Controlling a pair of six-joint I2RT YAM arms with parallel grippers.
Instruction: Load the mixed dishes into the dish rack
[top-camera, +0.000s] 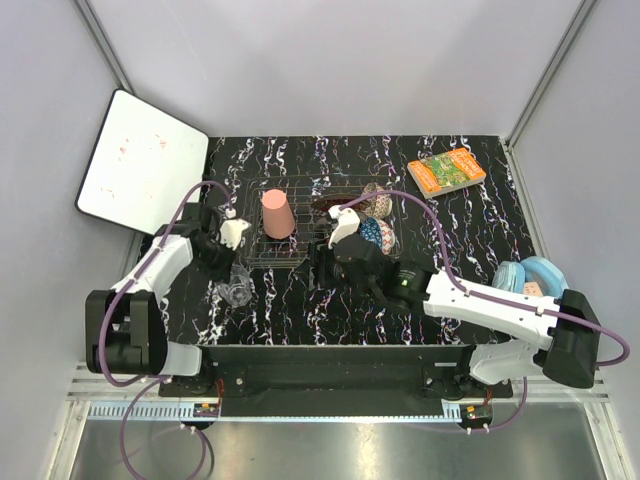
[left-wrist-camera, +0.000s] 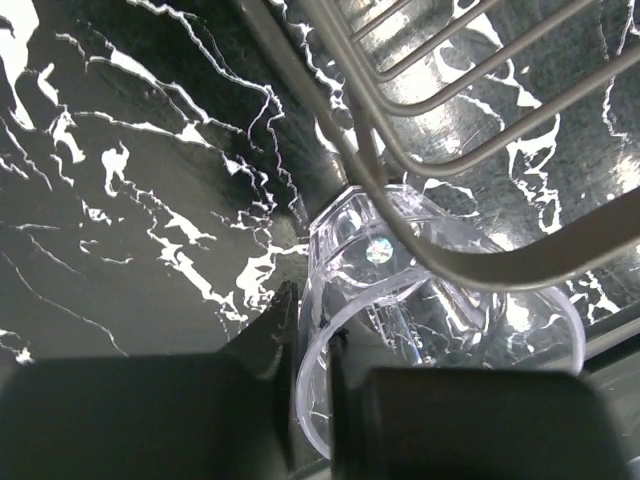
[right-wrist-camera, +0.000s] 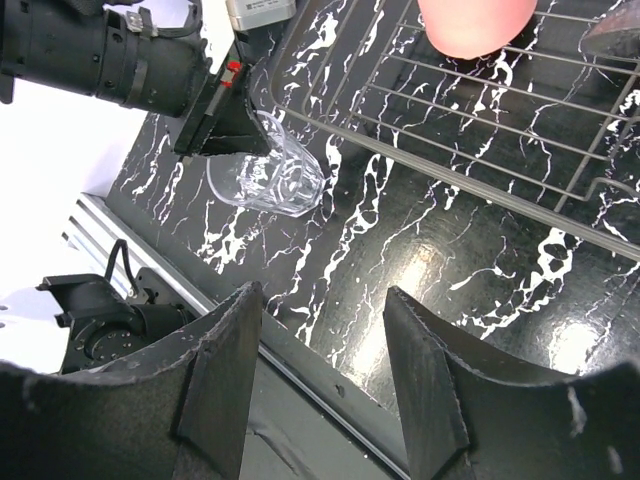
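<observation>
My left gripper (top-camera: 231, 272) is shut on the rim of the small clear glass (top-camera: 237, 289), one finger inside and one outside, just off the near left corner of the dish rack (top-camera: 262, 252). In the left wrist view the gripper (left-wrist-camera: 314, 335) pinches the glass (left-wrist-camera: 430, 310) under a rack wire (left-wrist-camera: 450, 120). The pink cup (top-camera: 278, 213) stands upside down in the rack. The tan-red bowl (top-camera: 377, 203) and blue bowl (top-camera: 378, 235) sit at the rack's right end, with a dark red dish (top-camera: 328, 203) beside them. My right gripper (top-camera: 320, 268) is open and empty; its wrist view shows the gripper (right-wrist-camera: 325, 300) over the table's front edge, and the glass (right-wrist-camera: 268, 180). I cannot make out the clear plate.
A white board (top-camera: 140, 160) leans at the back left. An orange-green book (top-camera: 446, 172) lies at the back right. A light blue round thing (top-camera: 530, 275) sits at the right edge by the right arm. The table's front edge (right-wrist-camera: 300, 350) is close under the right gripper.
</observation>
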